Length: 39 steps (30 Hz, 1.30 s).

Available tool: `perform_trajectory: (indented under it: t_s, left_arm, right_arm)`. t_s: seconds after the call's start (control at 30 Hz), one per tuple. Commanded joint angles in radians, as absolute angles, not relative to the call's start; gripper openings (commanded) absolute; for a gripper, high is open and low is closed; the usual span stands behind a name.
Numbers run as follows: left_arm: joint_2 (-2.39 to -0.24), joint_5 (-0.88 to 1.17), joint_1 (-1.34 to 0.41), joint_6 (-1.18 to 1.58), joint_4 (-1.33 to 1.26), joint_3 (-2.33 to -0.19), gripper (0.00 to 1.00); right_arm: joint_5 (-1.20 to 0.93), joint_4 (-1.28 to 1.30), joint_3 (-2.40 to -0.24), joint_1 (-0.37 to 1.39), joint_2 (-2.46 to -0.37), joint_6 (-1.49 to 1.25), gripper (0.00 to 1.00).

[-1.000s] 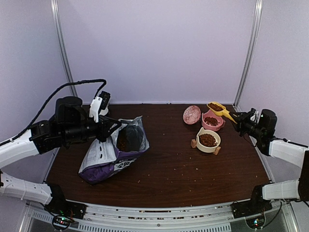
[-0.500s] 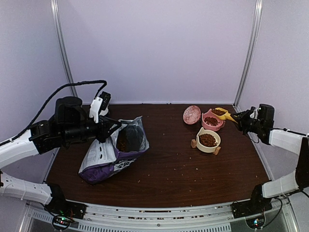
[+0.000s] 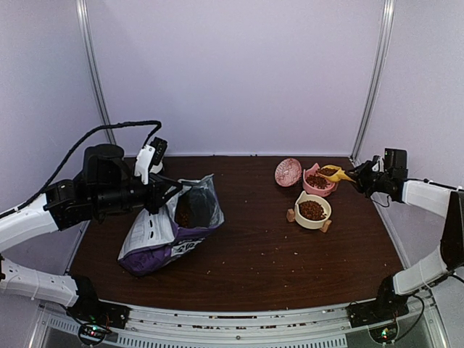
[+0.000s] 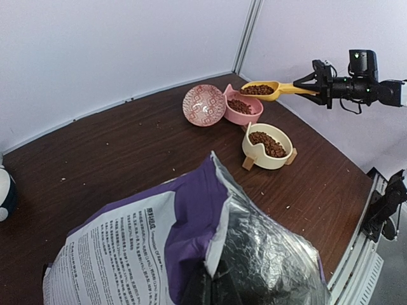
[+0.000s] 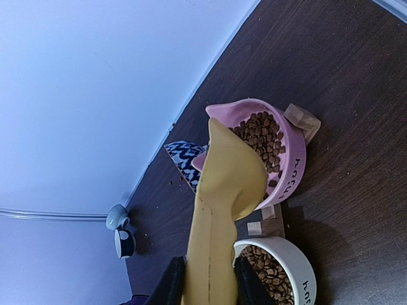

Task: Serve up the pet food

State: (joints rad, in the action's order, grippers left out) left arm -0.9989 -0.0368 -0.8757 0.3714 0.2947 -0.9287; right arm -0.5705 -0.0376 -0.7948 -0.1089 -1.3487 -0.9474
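Top external: three bowls (image 3: pixel 288 172) (image 3: pixel 317 193) (image 3: pixel 312 223), two with pet food (image 3: pixel 312 210)

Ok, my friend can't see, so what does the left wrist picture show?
Across a dark brown table, the right gripper holds a yellow scoop of pet food over a pink bowl. Beside it sit a filled cream bowl and a tipped patterned dish; up close, the left gripper pinches an open purple bag.

Pet food (image 4: pixel 257 89) in scoop (image 4: pixel 287 89) over rear bowl (image 4: pixel 245 118)
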Motion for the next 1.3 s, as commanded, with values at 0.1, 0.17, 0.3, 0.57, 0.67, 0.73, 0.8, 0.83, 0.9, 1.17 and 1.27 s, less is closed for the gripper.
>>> perform_trajectory:
  t_s: [0.1,0.17,0.3,0.57,0.67,0.73,0.8,0.83,0.9,1.17,1.27]
  left_arm:
    - [-1.008,-0.032,-0.867,0.338,0.229,-0.986,0.00]
    - [-1.009,-0.031,-0.867,0.336,0.229,-0.988,0.00]
    - [-1.012,-0.029,-0.867,0.334,0.231,-0.992,0.00]
    - [-1.012,-0.030,-0.866,0.329,0.234,-0.992,0.00]
    - [-1.011,-0.029,-0.866,0.327,0.235,-0.992,0.00]
    - [-1.011,-0.029,-0.866,0.325,0.235,-0.992,0.00]
    - [-1.011,-0.029,-0.866,0.325,0.235,-0.992,0.00]
    - [-1.010,-0.030,-0.865,0.324,0.235,-0.992,0.00]
    - [-1.010,-0.030,-0.867,0.324,0.237,-0.992,0.00]
    - [-1.003,-0.029,-0.866,0.321,0.237,-0.989,0.00]
    - [-1.002,-0.027,-0.865,0.321,0.236,-0.989,0.00]
  right_arm:
    - [-0.537,0.022,-0.866,-0.115,-1.371,-0.877,0.05]
    - [-0.534,0.037,-0.873,-0.115,-1.374,-0.868,0.05]
    - [-0.526,0.069,-0.888,-0.115,-1.379,-0.845,0.05]
    - [-0.495,0.154,-0.924,-0.115,-1.373,-0.783,0.05]
    - [-0.482,0.184,-0.940,-0.115,-1.369,-0.762,0.05]
    - [-0.472,0.203,-0.949,-0.115,-1.365,-0.748,0.05]
    - [-0.462,0.224,-0.960,-0.115,-1.362,-0.733,0.05]
    - [-0.457,0.235,-0.964,-0.115,-1.360,-0.726,0.05]
    - [-0.447,0.254,-0.976,-0.115,-1.357,-0.711,0.05]
    - [-0.413,0.325,-1.014,-0.115,-1.340,-0.654,0.05]
    - [-0.415,0.340,-1.029,-0.114,-1.338,-0.632,0.05]
